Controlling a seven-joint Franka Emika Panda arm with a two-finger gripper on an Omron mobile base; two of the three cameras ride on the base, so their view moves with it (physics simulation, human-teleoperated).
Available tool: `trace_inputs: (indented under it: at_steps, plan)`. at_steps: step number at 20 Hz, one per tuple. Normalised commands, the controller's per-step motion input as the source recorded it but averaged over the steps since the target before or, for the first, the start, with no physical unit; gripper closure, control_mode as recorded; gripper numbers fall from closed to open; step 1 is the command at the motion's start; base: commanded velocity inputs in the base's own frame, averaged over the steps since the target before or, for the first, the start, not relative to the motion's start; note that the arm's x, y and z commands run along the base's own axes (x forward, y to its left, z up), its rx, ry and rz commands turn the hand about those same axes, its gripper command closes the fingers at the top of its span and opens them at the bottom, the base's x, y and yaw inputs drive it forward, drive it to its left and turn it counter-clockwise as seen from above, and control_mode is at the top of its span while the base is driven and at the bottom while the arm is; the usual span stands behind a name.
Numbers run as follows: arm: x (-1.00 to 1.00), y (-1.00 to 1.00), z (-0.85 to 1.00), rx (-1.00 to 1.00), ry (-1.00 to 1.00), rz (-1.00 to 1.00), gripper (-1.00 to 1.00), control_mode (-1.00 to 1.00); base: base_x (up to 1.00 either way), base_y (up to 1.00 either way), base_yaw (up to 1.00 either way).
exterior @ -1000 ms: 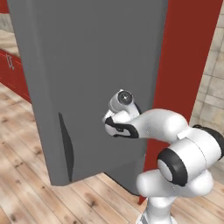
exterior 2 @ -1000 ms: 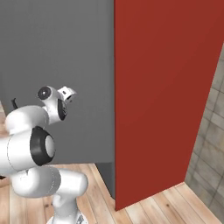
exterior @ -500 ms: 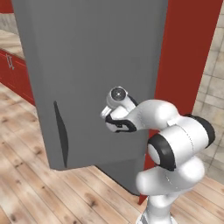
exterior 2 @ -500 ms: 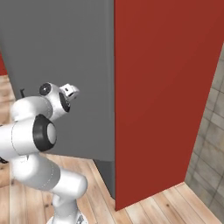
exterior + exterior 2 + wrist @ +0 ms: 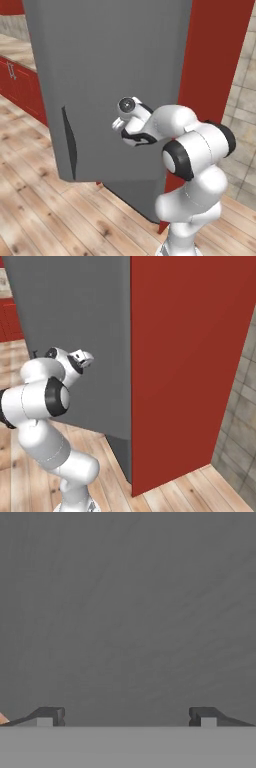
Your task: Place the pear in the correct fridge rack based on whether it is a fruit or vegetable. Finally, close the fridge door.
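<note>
Both jaws wider; fridge door (image 5: 115, 75) nearer shut.

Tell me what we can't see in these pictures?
- Inside of the fridge, and any pear in it: the grey fridge door covers it in both base views.
- Top of the door: cut off by the picture's upper edge.
- Whether the open hand touches the door: too close to tell in the hand view.
</note>
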Motion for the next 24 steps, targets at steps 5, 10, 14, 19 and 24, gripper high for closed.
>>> trace_inputs:
  at_steps: [5, 10, 14, 19, 24]
  plan:
    - [0.24, 0.0, 0.0, 0.0, 0.0, -0.11, -1.0, -1.0, 0.0, 0.0, 0.0]
    - [0.31, -0.01, -0.01, 0.0, -0.02, -0.1, -1.0, -1.0, 0.0, 0.0, 0.0]
    - [0.36, -0.08, -0.01, 0.0, -0.02, -0.1, -1.0, -1.0, 0.0, 0.0, 0.0]
    - [0.32, -0.08, -0.05, 0.0, -0.03, -0.11, -1.0, -1.0, 0.0, 0.0, 0.0]
    - [0.24, -0.23, -0.1, -0.01, -0.04, -0.13, -1.0, -1.0, 0.0, 0.0, 0.0]
